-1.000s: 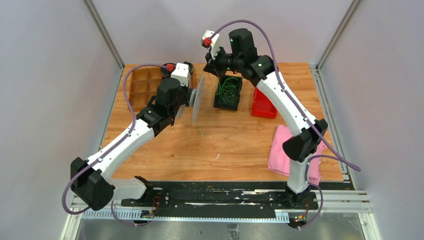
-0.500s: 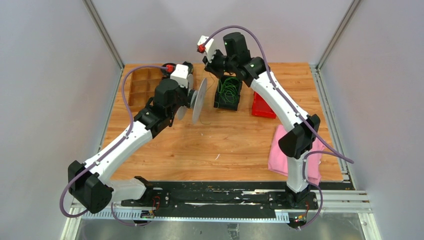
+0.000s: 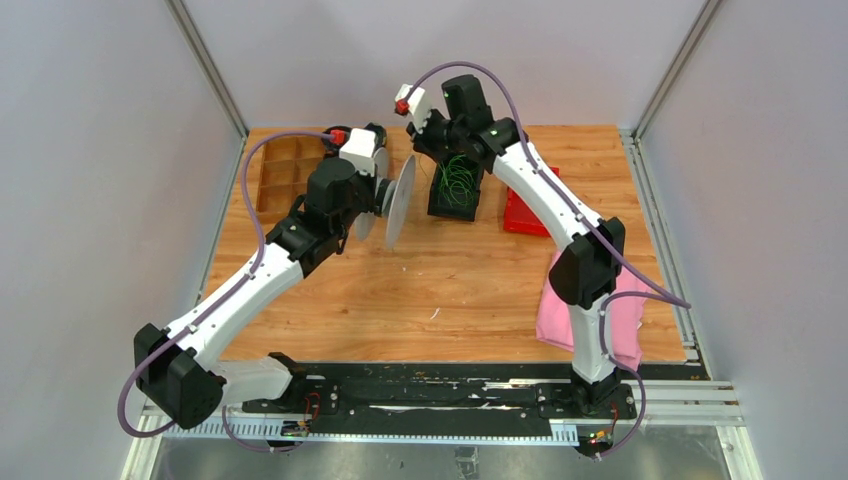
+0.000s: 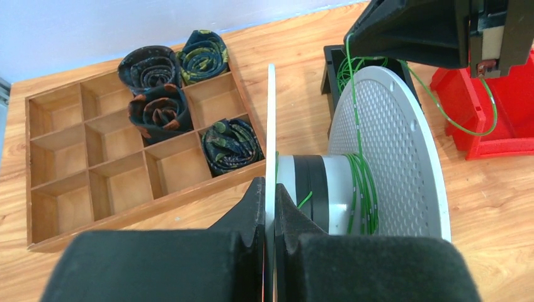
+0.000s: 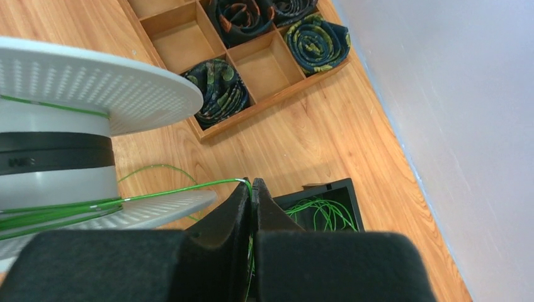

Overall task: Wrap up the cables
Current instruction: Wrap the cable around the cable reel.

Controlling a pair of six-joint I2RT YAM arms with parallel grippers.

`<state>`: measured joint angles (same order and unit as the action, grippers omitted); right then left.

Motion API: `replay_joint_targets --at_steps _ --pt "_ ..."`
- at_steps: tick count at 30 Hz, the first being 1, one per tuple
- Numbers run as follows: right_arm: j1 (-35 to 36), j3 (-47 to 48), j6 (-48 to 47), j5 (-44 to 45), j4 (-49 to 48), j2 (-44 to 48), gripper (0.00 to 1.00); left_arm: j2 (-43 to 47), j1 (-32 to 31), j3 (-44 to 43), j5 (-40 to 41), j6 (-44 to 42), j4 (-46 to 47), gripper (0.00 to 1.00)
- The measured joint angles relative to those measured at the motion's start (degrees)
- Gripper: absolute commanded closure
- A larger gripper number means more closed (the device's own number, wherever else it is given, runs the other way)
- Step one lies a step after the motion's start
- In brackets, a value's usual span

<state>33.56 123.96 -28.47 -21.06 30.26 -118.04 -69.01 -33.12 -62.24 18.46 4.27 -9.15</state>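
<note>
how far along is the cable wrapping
Done: a few turns of green cable sit on the spool. In hand: the left end effector clamps one spool flange, and the right end effector pinches the strand leading to it. Left: many loops lie in the black bin.

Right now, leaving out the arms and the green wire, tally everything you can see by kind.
Rolled dark bundles: 4
Bins: 2 (black bin, red bin)
Wooden divided tray: 1
Grey spool: 1
Pink cloth: 1
Total: 9
</note>
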Motion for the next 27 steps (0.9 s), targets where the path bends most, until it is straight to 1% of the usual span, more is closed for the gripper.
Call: replay_joint_targets --at_steps 9,15,21,27 --pt "-2.1 -5.0 2.2 -4.0 -1.2 0.0 0.99 0.1 0.3 0.0 -0.4 0.8 -0.2 1.00" --pt "-2.9 -9.6 4.8 -6.6 -4.0 0.0 0.99 0.1 1.0 -0.1 -1.6 1.8 -1.2 1.00" --pt "-3.7 -12.2 6.4 -8.0 -5.9 0.0 0.99 0.1 1.4 -0.1 -2.5 2.4 -2.2 1.00" --pt "-3.8 -16.2 8.3 -10.0 -8.5 0.0 0.98 0.1 1.9 -0.8 -3.1 3.4 -3.7 1.00"
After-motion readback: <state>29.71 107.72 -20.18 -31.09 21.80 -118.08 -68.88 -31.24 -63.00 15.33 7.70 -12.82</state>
